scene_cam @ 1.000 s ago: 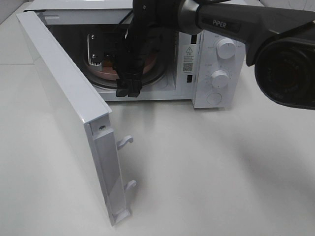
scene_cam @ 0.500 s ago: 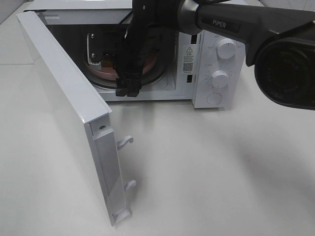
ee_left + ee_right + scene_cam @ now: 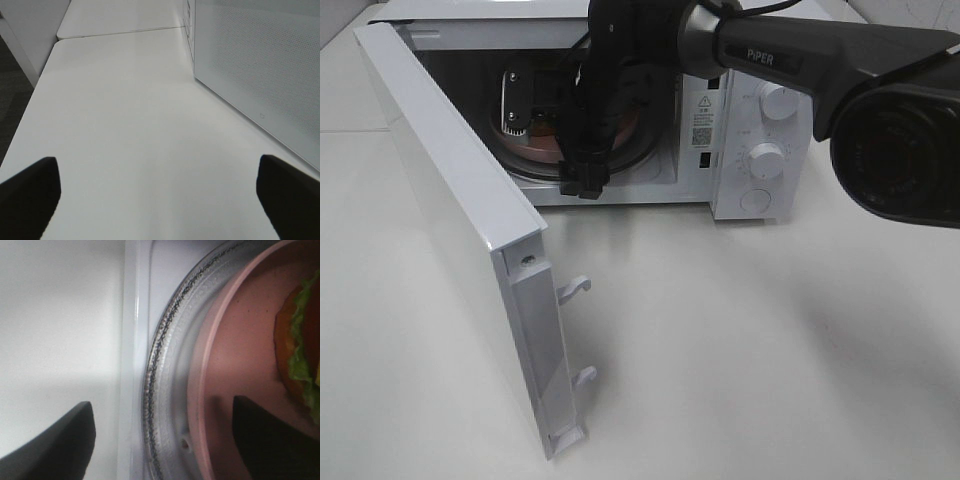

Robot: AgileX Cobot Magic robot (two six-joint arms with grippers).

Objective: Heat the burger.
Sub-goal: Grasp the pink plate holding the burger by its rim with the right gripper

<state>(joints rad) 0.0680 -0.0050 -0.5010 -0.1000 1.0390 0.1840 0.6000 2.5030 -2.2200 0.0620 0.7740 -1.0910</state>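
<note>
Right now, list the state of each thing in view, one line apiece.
Microwave door, swung wide open.
Burger, resting on the pink dish, inside the microwave.
Pink dish, sitting on the glass turntable.
Left jaws, wide open, holding nothing, above the table.
Right jaws, open, holding nothing, one either side of the dish's rim.
</note>
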